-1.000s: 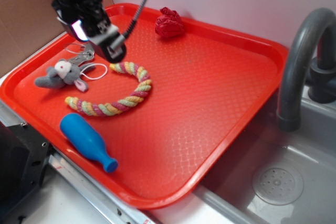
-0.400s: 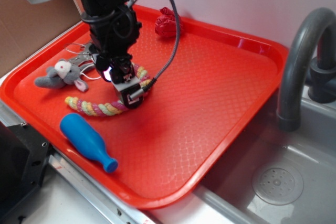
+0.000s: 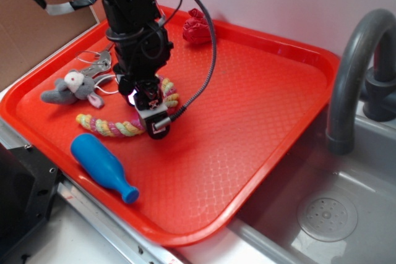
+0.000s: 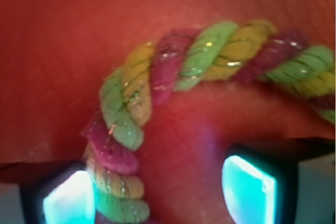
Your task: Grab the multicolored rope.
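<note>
The pincer (image 3: pixel 150 112) is standing open over the multicolored rope (image 3: pixel 117 127), gripping nothing and hiding the rope's bend; its fingers (image 4: pixel 247 190) are showing blurred, cut off.

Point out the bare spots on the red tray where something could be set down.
The red plastic tray is bare across its right half, from the crumpled red cloth down to the near rim. The left side is crowded: grey plush mouse, multicolored twisted rope under the black gripper, blue plastic bottle.

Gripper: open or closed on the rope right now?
Open. In the wrist view the gripper shows both fingers spread, tray between them; the multicolored rope runs beside the left pad, unclamped.
</note>
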`<control>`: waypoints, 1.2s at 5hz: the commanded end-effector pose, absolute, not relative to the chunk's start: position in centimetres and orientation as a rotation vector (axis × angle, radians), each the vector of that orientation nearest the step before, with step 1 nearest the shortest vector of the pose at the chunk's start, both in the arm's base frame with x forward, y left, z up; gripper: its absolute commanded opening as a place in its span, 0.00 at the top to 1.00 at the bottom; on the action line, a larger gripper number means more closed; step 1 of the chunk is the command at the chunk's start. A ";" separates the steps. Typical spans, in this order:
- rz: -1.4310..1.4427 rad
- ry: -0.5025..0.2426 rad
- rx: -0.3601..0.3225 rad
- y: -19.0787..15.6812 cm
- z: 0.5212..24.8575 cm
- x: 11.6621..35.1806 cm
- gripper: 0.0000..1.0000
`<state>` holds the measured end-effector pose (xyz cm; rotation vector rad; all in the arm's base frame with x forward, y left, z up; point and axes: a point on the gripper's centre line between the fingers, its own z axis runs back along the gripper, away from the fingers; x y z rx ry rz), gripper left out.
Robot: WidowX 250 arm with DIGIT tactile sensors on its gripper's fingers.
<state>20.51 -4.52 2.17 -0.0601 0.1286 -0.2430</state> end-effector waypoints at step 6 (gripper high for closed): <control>0.210 -0.062 0.052 -1.9 13.0 20.6 1.00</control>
